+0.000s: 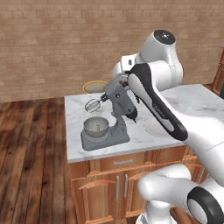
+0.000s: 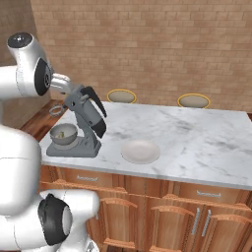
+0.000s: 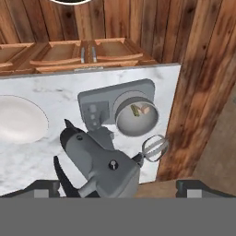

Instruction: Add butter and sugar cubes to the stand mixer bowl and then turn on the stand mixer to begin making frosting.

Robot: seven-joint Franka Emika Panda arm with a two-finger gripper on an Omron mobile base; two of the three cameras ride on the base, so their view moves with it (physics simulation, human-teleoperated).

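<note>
Veined marble counter (image 1: 192,103), shiny round stand mixer bowl (image 1: 96,126) on squarish grey stand mixer (image 1: 114,114), jaws spread wide, released

Butter (image 3: 136,110) inside stand mixer bowl (image 3: 137,120)

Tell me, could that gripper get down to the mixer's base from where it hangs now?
Probably yes. The gripper hangs open above the stand mixer, whose head is tilted back. The base beside the bowl lies bare in the hand view, though the raised head sits close underneath and may need skirting.

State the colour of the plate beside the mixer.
The round flat plate is plain white, clearest in the right base view.
</note>
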